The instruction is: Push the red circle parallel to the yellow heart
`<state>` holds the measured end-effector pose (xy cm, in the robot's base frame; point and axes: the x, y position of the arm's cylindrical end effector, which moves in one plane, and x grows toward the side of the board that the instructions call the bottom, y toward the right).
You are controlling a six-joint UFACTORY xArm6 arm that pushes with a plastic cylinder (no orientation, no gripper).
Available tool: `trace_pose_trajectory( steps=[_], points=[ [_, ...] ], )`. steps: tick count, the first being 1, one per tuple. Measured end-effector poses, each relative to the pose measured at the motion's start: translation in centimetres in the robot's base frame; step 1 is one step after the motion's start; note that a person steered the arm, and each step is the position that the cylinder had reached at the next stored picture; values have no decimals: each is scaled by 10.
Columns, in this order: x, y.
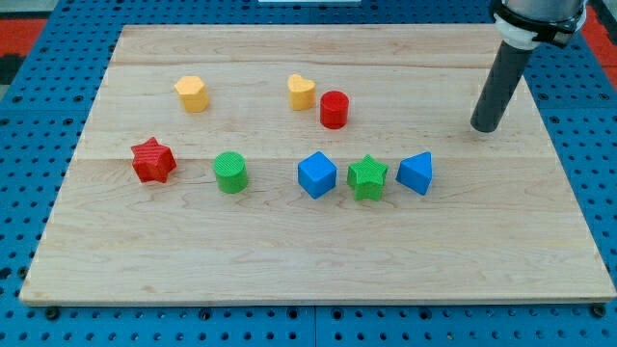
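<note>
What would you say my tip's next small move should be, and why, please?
Probably slide my tip toward the view's left, to the red circle. The tip stands well off to the view's right, touching no block, while the circle sits just right of and slightly below the yellow heart.

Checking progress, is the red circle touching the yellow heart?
Cannot tell: in the camera view the red circle sits against the yellow heart with no clear gap visible.

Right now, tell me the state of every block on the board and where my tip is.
red circle: upright, touching or nearly touching the yellow heart
yellow heart: upper middle
yellow block: alone, upper left
red star: alone, left
green circle: upright
blue cube: beside green star
green star: between blue blocks
blue block: right of star
my tip: right, clear of blocks
</note>
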<state>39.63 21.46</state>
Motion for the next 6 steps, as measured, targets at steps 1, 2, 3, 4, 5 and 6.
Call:
trace_pose_trajectory(
  steps=[1, 2, 3, 4, 5, 6],
  points=[
    [0, 0],
    [0, 0],
    [-2, 0],
    [39, -1],
    [36, -31],
    [27, -98]
  ],
)
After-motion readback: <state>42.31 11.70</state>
